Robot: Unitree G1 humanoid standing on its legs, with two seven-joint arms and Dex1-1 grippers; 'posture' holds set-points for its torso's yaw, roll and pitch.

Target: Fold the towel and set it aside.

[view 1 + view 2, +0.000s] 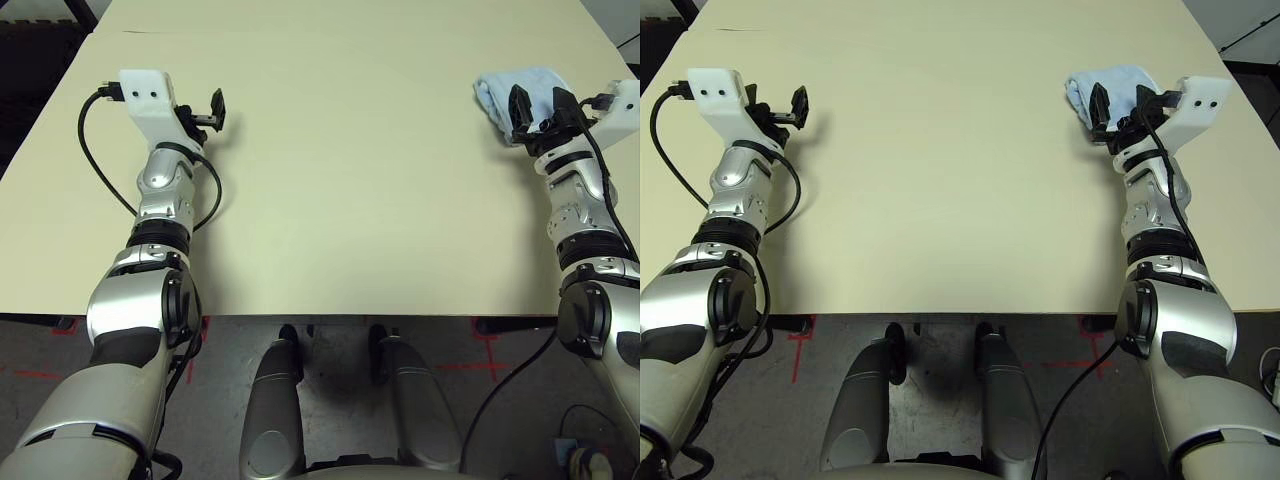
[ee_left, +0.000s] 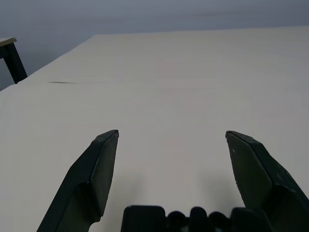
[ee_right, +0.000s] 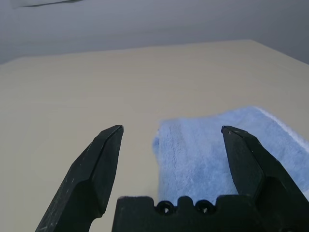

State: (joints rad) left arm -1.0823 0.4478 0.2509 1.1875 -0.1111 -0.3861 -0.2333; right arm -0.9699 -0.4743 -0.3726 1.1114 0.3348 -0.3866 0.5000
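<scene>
The towel [image 1: 515, 92] is lying folded into a compact light blue bundle on the cream table [image 1: 340, 170], well over toward the robot's right side and toward the far part of the tabletop. It is resting flat, with nothing on top of it.

The right gripper [image 1: 538, 112] is hovering right at the near edge of the towel, its two black fingers standing spread wide apart. In the right wrist view one finger [image 3: 248, 159] is showing in front of the blue cloth, and the other finger [image 3: 99, 166] is showing over bare table beside the towel's edge. Nothing is sitting between the fingers; the claw is released and gripping nothing. From these views I cannot tell whether the fingertips are touching the cloth or hanging just above it.

The left gripper [image 1: 215, 108] is sitting well apart from the towel, across the whole width of the table on the robot's left. Its fingers [image 2: 96, 174] are also standing wide apart, released, with only bare tabletop showing between them.

A black cable [image 1: 100, 165] is looping along the left forearm, far from the towel.
</scene>
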